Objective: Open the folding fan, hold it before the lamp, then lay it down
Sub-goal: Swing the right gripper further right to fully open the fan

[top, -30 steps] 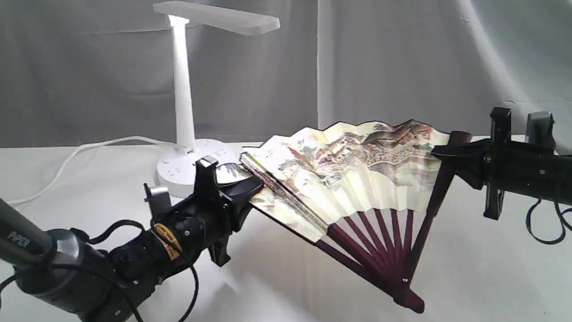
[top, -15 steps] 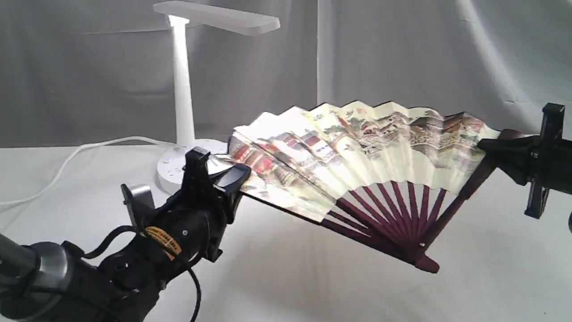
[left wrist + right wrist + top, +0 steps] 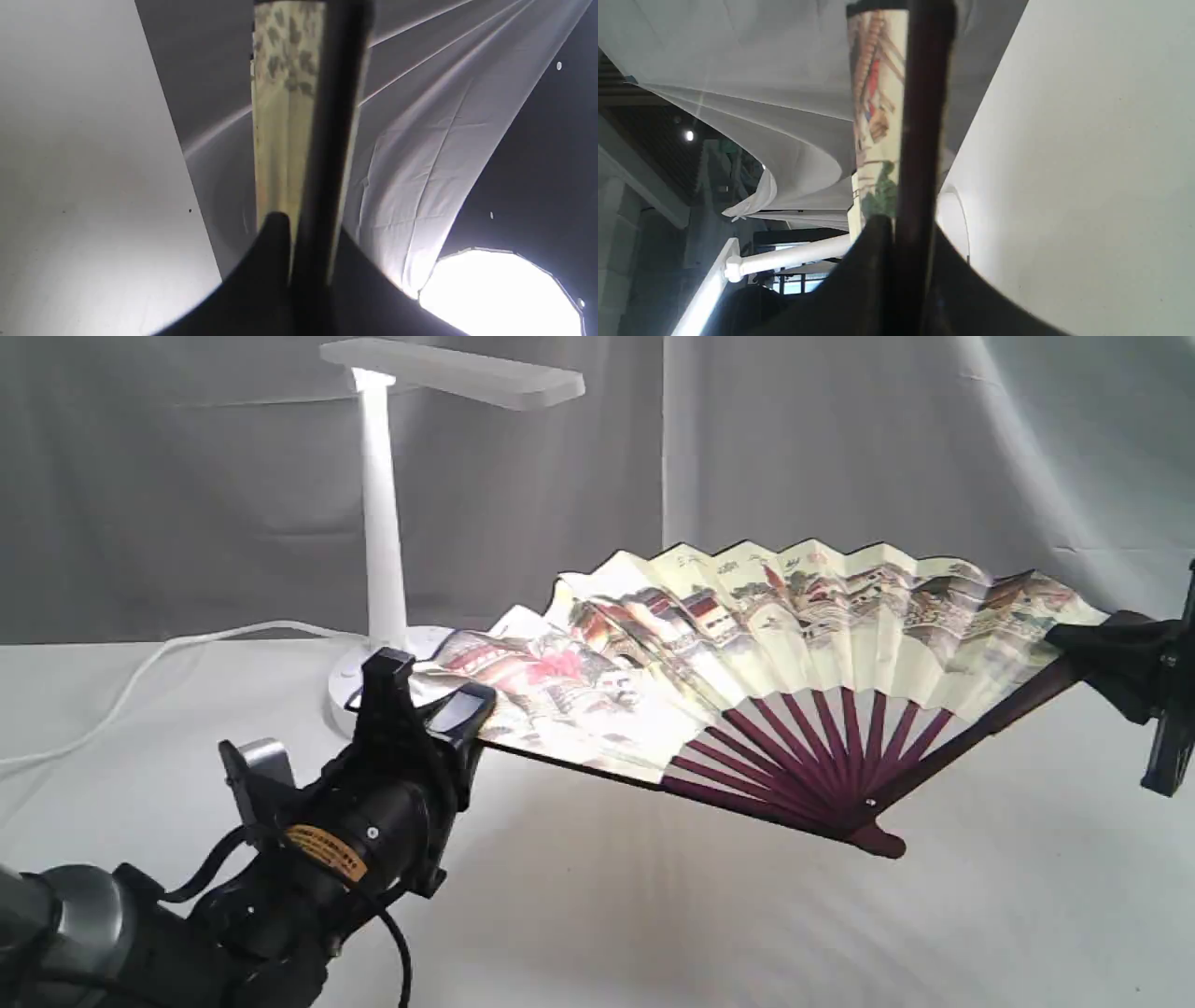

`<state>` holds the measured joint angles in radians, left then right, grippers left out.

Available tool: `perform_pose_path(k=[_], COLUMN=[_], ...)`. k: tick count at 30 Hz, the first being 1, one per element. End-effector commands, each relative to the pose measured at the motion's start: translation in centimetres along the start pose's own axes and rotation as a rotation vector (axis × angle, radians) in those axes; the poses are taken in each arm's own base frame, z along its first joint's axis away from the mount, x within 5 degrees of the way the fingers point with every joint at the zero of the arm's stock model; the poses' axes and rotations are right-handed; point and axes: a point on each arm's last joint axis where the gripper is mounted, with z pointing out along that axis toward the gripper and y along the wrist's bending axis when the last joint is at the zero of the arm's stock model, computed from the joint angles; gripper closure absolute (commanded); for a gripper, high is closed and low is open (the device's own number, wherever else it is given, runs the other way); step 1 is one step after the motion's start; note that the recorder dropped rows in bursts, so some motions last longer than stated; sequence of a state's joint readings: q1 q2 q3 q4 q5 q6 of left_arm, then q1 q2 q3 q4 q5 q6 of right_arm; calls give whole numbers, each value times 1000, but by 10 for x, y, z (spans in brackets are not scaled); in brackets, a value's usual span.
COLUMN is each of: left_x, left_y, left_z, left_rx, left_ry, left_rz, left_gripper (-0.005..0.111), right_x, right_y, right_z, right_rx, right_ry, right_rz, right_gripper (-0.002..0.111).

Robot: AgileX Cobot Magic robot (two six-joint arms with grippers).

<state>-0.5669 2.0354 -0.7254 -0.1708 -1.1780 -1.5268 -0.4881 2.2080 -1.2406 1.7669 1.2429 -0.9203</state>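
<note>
Fingers point(image 3: 273, 235) of left gripper point(image 3: 467, 719) clamped tight on left maroon guard of large pleated cream paper folding fan point(image 3: 794, 616) with painted village scene and dark maroon ribs. White plastic desk lamp point(image 3: 378, 523) with flat head, slim stem and round base standing behind and left of that grip; fan's left edge in front of lamp base, rest spread out to the right. Fingers point(image 3: 873, 235) of right gripper point(image 3: 1088, 649) pinched on right guard, no gap visible.

Progress, judged: opening still under way, pleats fanned almost fully. Holding before lamp only partly met, most of fan sitting right of stem and well below head. Laying down on white cloth table point(image 3: 653, 924) not yet done. Pivot held in the air, clear of cloth.

Pose: left arm low, angled up from near left corner, wrist rolled onto guard edge. Right arm coming in about level from right edge, mostly out of view.
</note>
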Motion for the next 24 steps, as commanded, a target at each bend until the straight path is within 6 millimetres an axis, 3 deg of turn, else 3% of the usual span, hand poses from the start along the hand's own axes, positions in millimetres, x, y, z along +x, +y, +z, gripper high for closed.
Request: perform_pose_path(k=[1,11,24], left_x=[3,13,5], left_y=[-14,-25,-31], left_z=[-10,-28,-52], left_rx=[55,56,38], left_ry=[-93,-153,-176], left_rz=[-16,-46,-13], left_gripper=[107,107,107], right_x=[-6,-19,-23], right_y=[-3,-7,-8], right_z=[-10,-34,-43], right_rx=[31,35,39], right_ry=[-23,-89,-110], right_rz=[-54,-44,-42], right_gripper=[108,108,108])
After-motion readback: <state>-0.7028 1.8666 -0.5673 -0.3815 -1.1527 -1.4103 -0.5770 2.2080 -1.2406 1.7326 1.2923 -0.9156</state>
